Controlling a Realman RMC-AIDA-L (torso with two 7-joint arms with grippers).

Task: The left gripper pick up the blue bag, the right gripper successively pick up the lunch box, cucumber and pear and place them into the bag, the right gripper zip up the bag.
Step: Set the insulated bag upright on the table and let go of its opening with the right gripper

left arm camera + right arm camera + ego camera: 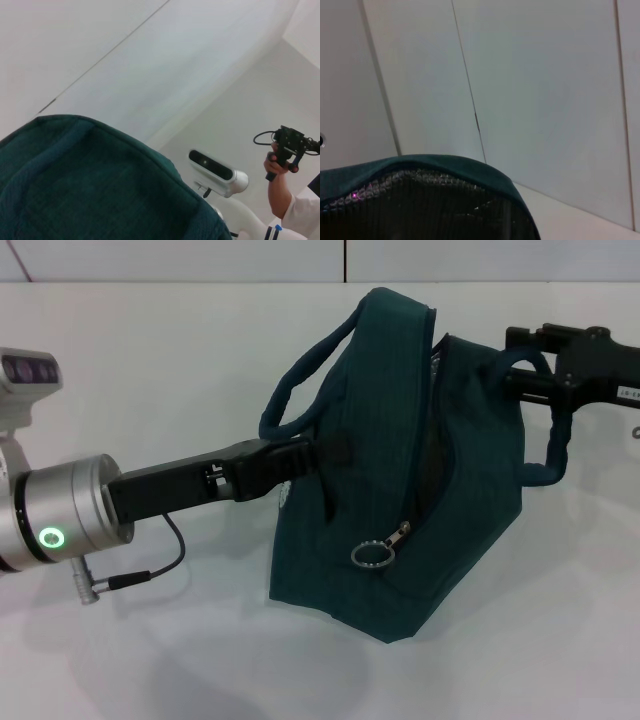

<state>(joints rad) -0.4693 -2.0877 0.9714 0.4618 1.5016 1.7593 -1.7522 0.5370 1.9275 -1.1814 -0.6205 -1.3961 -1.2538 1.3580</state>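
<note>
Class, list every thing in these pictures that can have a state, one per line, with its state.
blue bag: standing on the table, held by the left gripper only, mouth partly open.
zipper: partly unzipped, ring pull hanging on the front.
left gripper: at the bag's left side by the handle.
right gripper: at the bag's right top edge.
right handle: looped below the right gripper.

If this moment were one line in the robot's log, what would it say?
blue bag: on table, zipper partly open | left gripper: at bag's side | right gripper: at bag's far handle | lunch box, cucumber, pear: not visible
</note>
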